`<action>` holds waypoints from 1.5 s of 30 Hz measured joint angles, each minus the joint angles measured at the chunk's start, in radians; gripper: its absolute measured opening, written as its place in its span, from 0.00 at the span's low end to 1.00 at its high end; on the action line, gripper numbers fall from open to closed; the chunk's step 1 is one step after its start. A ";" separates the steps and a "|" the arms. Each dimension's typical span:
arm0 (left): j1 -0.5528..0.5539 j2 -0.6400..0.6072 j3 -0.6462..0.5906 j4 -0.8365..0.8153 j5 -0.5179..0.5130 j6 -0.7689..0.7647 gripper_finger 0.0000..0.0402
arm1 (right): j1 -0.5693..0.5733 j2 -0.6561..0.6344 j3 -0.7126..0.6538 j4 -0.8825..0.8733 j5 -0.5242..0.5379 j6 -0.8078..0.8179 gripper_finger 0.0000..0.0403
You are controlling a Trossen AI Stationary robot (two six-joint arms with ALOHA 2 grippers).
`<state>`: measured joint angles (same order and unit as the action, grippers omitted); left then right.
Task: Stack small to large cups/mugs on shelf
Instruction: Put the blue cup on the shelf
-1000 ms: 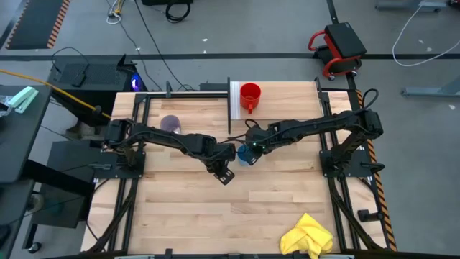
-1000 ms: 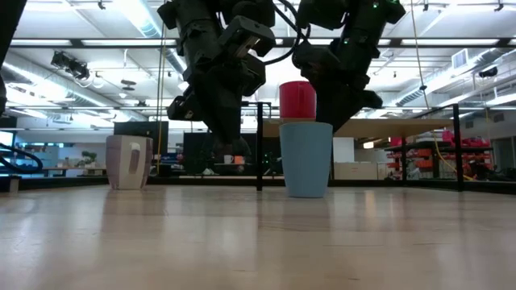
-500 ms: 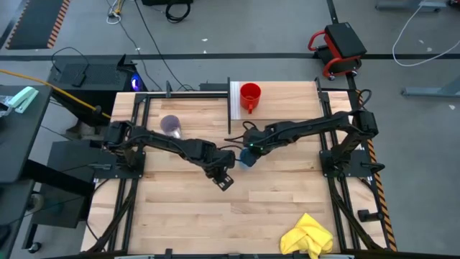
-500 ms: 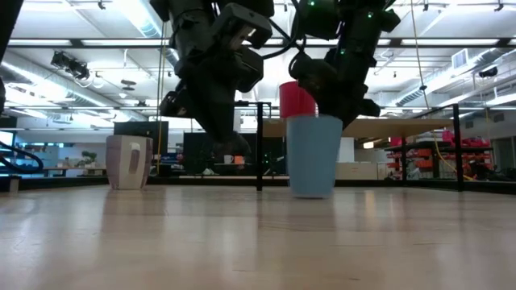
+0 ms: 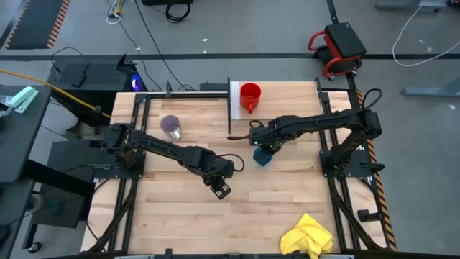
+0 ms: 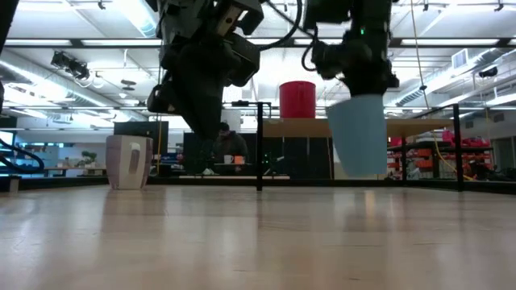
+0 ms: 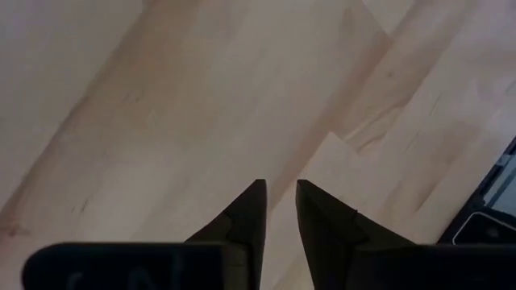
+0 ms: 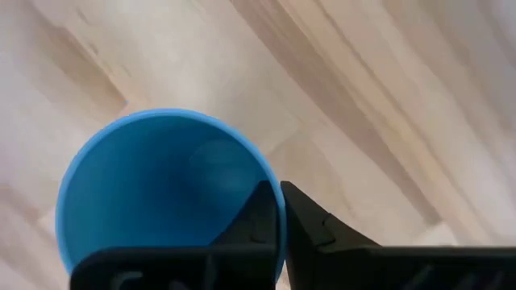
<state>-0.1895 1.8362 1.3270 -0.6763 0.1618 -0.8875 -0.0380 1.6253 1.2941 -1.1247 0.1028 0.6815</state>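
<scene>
High view gives us the layout: red ceramic mug with a handle (image 5: 249, 94) already sits on the small light-wood shelf board with its flat white end strip (image 5: 234, 98) at the table's far edge, so we count one cup placed. Right gripper (image 5: 261, 146) is pinched shut on the rim of the light-blue plastic cup (image 5: 264, 156); low view shows that cup (image 6: 358, 135) lifted clear of the table and tilted, right of the mug, near the shelf but not over it. Purple-grey mug (image 5: 171, 125) stands untouched at far left. Left gripper (image 5: 222, 188) hovers mid-table holding nothing, fingers nearly together. We judge roughly a third done: blue cup to nest or stack, then the purple one.
</scene>
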 joint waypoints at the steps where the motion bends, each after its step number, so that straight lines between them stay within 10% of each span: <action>1: -0.003 0.000 0.000 0.002 -0.001 0.000 0.19 | 0.000 0.000 0.029 -0.038 0.000 -0.011 0.01; 11: -0.006 0.000 0.000 0.025 -0.004 0.000 0.18 | -0.020 0.000 0.390 -0.447 0.084 -0.123 0.01; 20: -0.004 0.000 0.000 0.044 -0.011 0.000 0.20 | -0.172 -0.037 0.621 -0.450 0.117 -0.193 0.01; 35: -0.003 0.000 -0.001 0.064 -0.011 -0.010 0.19 | -0.622 -0.058 0.656 -0.447 0.088 -0.380 0.01; 45: 0.001 0.000 -0.001 0.086 -0.030 -0.010 0.19 | -0.722 0.015 0.655 -0.446 0.031 -0.449 0.01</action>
<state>-0.1885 1.8362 1.3262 -0.5903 0.1314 -0.8975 -0.7596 1.6406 1.9495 -1.5711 0.1339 0.2325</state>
